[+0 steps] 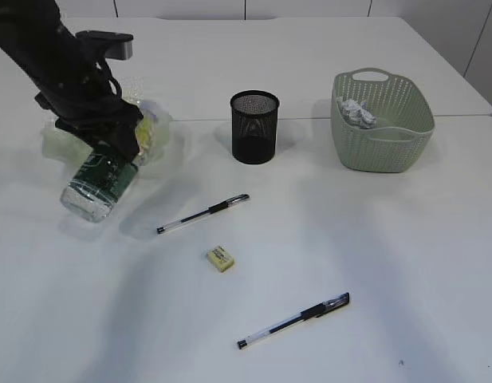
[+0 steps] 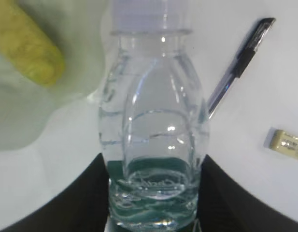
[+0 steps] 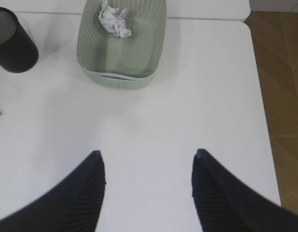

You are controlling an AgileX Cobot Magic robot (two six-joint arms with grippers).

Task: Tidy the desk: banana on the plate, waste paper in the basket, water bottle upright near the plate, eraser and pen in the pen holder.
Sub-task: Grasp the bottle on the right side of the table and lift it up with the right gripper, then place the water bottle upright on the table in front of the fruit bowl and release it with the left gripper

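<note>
My left gripper (image 1: 110, 153) is shut on the clear water bottle (image 1: 98, 185), which hangs tilted with its base end low over the table at the left. The left wrist view shows the bottle (image 2: 153, 121) filling the gap between both fingers. Just behind it the banana (image 1: 152, 128) lies on the pale plate (image 1: 56, 146). The black mesh pen holder (image 1: 254, 126) stands mid-table. One pen (image 1: 204, 214) and the yellow eraser (image 1: 220, 258) lie in front of it, and another pen (image 1: 293, 321) nearer the front. The waste paper (image 1: 357, 112) sits in the green basket (image 1: 381, 136). My right gripper (image 3: 148, 152) is open over bare table.
In the right wrist view the basket (image 3: 122, 58) and the pen holder (image 3: 11, 41) lie ahead, and the table's right edge (image 3: 264, 121) borders a wooden floor. In the left wrist view the banana (image 2: 28, 43), a pen (image 2: 235, 72) and the eraser (image 2: 284, 143) flank the bottle.
</note>
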